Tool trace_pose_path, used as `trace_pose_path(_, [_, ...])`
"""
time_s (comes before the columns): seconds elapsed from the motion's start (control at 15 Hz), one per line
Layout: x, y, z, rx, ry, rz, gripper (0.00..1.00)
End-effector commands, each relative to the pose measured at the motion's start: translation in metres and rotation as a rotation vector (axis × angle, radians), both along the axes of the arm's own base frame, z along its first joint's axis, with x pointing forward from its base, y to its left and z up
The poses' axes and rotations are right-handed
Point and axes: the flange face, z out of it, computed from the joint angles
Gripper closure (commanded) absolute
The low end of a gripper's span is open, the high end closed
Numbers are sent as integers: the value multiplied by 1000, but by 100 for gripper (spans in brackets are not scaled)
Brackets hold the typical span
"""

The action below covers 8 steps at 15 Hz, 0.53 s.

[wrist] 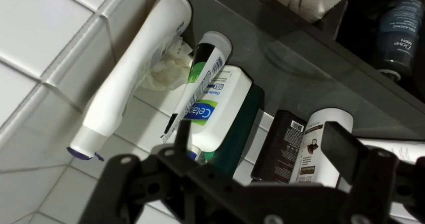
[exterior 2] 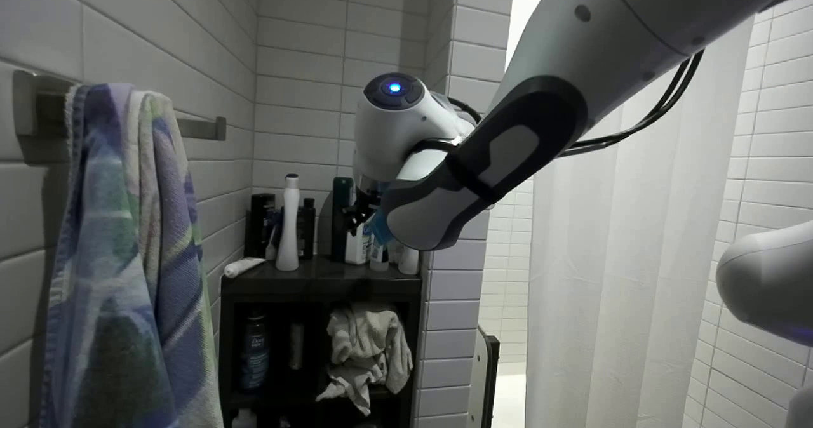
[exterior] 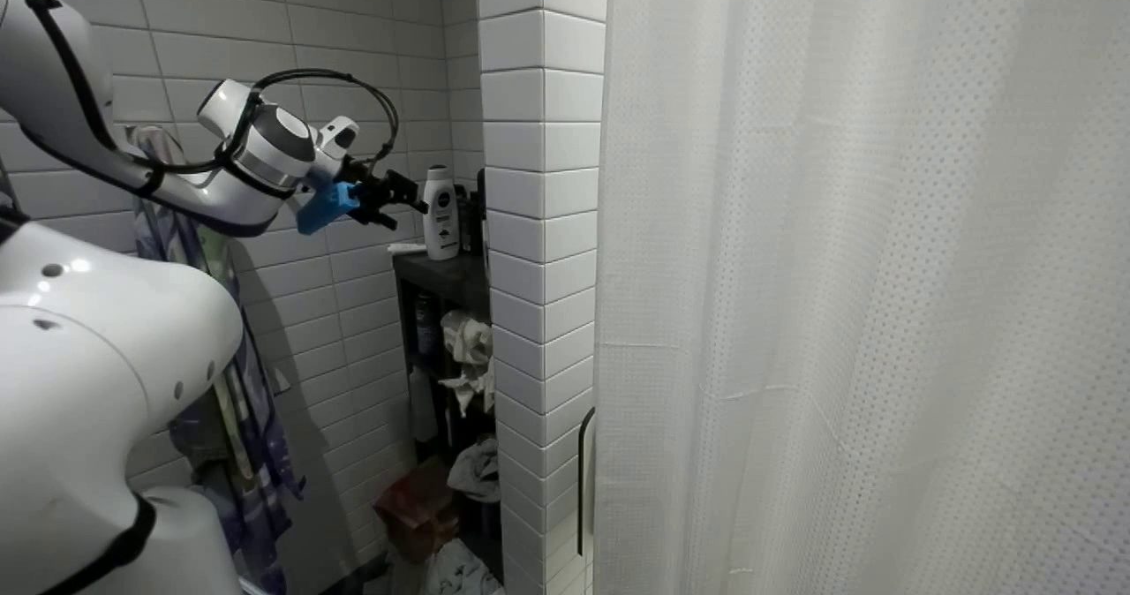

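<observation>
Fingers spread wide and gripping nothing, my hand (wrist: 258,127) hangs before a crowded dark shelf unit (exterior 2: 321,287). Straight ahead of one finger (wrist: 342,151), in the wrist view, is a white body-wash bottle (wrist: 310,154); a dark brown bottle (wrist: 282,147) is just beside it, facing the gap, with a dark green bottle (wrist: 242,131) farther across. Nearest the opposite finger (wrist: 183,134) are a bottle lettered "Cetap" (wrist: 225,111) and a slim tube (wrist: 204,81). In an exterior view, a fingertip (exterior: 418,202) overlaps the edge of the white bottle; whether they touch, I cannot tell.

Trouble, as I judge it, lies within easy reach: a straight push forward could drive that finger into the white bottle, tipping it against its dark neighbour or over the front edge. Closing the fingers without first moving sideways could catch two bottles at once, so tightly are they packed. My own arm (exterior 2: 483,167) covers part of the scene in an exterior view, and the wrist picture shows the bottles bottom-up, so a sideways correction could go the wrong way.
</observation>
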Motion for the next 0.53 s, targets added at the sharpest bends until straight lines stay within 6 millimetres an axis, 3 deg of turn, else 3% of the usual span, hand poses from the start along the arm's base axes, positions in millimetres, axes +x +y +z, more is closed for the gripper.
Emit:
trace_pose_path(0.0, [2, -4, 1, 3, 7, -10, 0])
trace_pose_path(0.47, [1, -2, 5, 19, 1, -11, 0])
